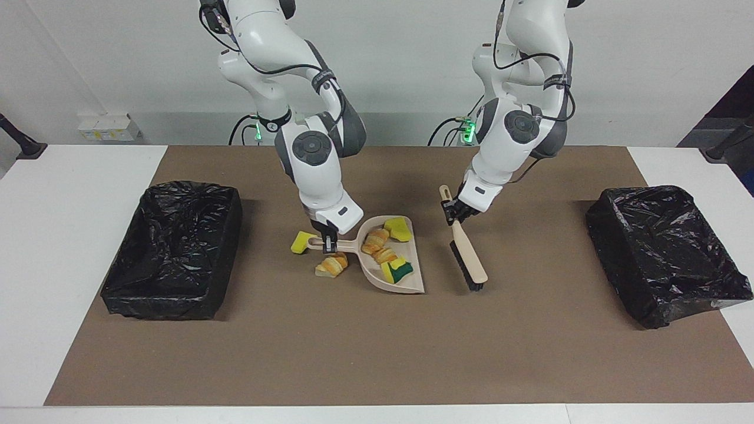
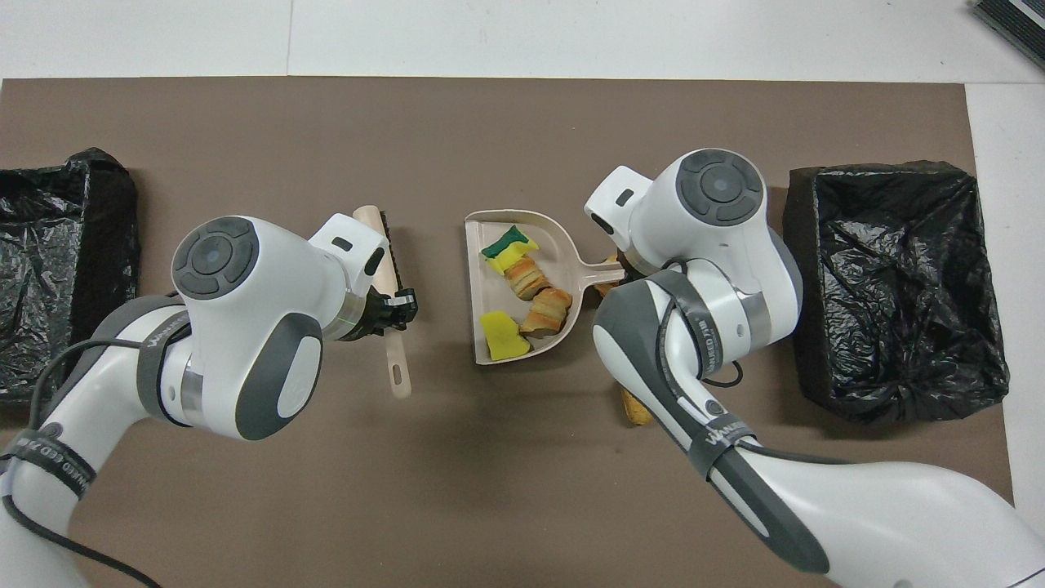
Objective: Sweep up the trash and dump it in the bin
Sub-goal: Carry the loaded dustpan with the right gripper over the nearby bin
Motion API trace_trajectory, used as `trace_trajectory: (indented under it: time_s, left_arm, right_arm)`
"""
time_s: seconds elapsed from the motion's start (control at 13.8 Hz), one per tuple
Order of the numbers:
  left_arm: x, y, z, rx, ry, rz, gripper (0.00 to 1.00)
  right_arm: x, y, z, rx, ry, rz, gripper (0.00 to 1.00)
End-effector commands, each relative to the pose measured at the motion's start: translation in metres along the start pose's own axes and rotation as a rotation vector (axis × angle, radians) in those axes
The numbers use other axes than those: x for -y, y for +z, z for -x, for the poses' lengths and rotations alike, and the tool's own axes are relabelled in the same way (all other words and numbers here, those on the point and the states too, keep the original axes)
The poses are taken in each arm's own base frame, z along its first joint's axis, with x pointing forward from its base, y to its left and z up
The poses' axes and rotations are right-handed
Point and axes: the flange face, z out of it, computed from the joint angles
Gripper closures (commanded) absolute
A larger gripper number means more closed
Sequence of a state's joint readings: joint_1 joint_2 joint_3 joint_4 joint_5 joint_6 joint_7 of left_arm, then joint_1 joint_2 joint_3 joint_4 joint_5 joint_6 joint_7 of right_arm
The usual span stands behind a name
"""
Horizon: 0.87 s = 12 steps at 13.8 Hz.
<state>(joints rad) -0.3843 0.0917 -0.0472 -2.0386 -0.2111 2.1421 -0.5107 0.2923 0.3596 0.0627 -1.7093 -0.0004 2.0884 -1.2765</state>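
A brown mat covers the white table [image 1: 70, 235], with a black-lined bin [image 1: 171, 250] at the right arm's end and another bin [image 1: 665, 253] at the left arm's end. My right claw [image 1: 327, 241] is clamped on the handle of the dustpan [image 1: 406, 284], which sits on the mat mid-table. In the pan I count four scraps [image 2: 522, 278]: two yellow sponge chunks, one green-faced, and two bread pieces. A yellow sponge [image 1: 303, 242] and a bread piece [image 1: 332, 264] lie on the mat beside the handle, outside the pan; a seventh scrap I can't place for sure. My left claw [image 1: 454, 213] is closed around the brush [image 1: 469, 258], held apart from the pan, bristles toward the mat.

My worry is lifting now: those two strays would be left behind. Tilting the shallow pan mouth-down on the way to a bin could also spill the load, and swinging the brush round the handle risks knocking my right claw.
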Motion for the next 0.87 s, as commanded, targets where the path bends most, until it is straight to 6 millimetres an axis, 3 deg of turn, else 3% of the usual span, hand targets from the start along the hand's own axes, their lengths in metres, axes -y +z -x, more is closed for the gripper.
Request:
trace_trajectory:
  time_s: [0.0, 0.22, 0.29, 0.44, 0.58, 0.8]
  left_arm:
    - [0.0, -0.003, 0.044, -0.001, 0.032, -0.06, 1.0]
    - [-0.015, 0.011, 0.096, 0.023, 0.103, -0.092, 1.0]
    - [-0.015, 0.018, 0.121, 0.031, 0.134, -0.103, 1.0]
    - [-0.009, 0.027, 0.149, 0.029, 0.121, -0.113, 1.0]
    - [-0.012, 0.042, 0.176, 0.029, 0.118, -0.123, 1.0]
    - [-0.014, 0.069, 0.206, 0.028, 0.169, -0.132, 1.0]
  right_arm:
    - [-0.001, -0.039, 0.05, -0.067, -0.007, 0.016, 1.0]
    - [-0.006, -0.076, 0.123, -0.098, 0.03, -0.006, 1.0]
    - [-0.006, -0.088, 0.156, -0.103, 0.048, -0.016, 1.0]
    - [-0.003, -0.119, 0.21, -0.115, 0.089, -0.005, 1.0]
    - [0.013, -0.155, 0.262, -0.099, 0.157, 0.042, 1.0]
    - [0.047, -0.178, 0.348, -0.096, 0.143, 0.036, 1.0]
